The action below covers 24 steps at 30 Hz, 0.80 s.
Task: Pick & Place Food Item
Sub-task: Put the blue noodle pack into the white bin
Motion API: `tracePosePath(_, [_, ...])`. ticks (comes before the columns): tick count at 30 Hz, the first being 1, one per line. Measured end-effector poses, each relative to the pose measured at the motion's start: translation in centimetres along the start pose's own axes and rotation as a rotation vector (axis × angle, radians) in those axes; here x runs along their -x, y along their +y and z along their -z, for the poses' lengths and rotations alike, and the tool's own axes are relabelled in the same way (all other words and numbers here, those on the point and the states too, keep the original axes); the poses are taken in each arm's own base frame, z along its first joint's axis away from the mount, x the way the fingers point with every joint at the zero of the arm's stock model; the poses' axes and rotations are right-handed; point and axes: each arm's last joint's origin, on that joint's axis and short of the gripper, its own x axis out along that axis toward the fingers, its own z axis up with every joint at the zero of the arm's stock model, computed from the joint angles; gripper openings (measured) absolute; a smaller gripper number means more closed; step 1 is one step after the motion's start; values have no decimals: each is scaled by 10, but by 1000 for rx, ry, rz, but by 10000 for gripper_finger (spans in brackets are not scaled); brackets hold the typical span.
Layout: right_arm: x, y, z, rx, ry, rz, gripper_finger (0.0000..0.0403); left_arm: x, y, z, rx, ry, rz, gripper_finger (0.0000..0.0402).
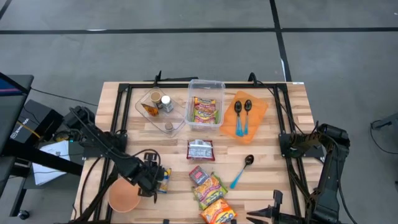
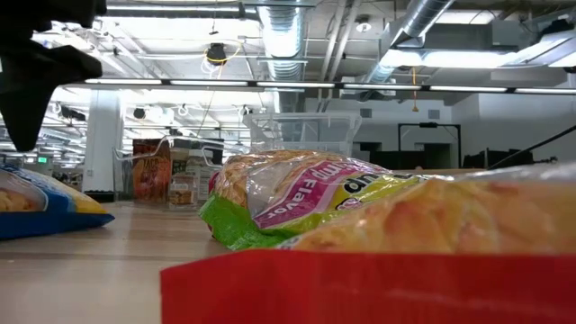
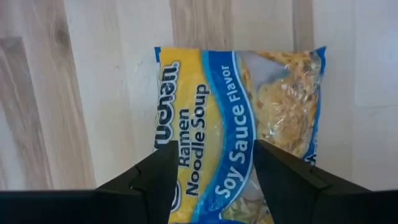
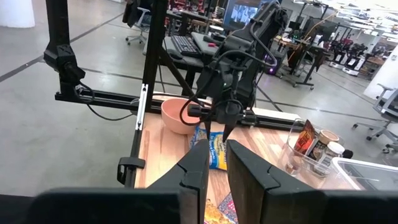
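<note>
We see ramen pack (image 3: 239, 124) flat on table (image 1: 273, 140), just beside bowl (image 1: 124, 198). Left gripper (image 3: 211, 171) above pack, fingers half open, not touching. Red pack (image 1: 199, 175) farther from bowl. Right gripper (image 4: 212, 163) well apart, fingers narrow.

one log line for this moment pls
left tool open over ramen pack | beside bowl | right tool shut, parked over table's front edge

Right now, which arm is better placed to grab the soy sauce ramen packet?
Left. Its open pincer hangs directly over the ramen packet, both fingers within its width. The right pincer waits over the table's front edge.
</note>
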Motion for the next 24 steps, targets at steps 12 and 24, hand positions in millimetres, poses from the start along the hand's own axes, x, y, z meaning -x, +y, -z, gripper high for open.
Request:
tracePosePath(12, [0, 0, 0, -1, 0, 0, 51, -6, -3, 0, 14, -24, 51, 200])
tracePosePath(24, [0, 0, 0, -1, 0, 0, 51, -24, -1, 11, 15, -23, 59, 140])
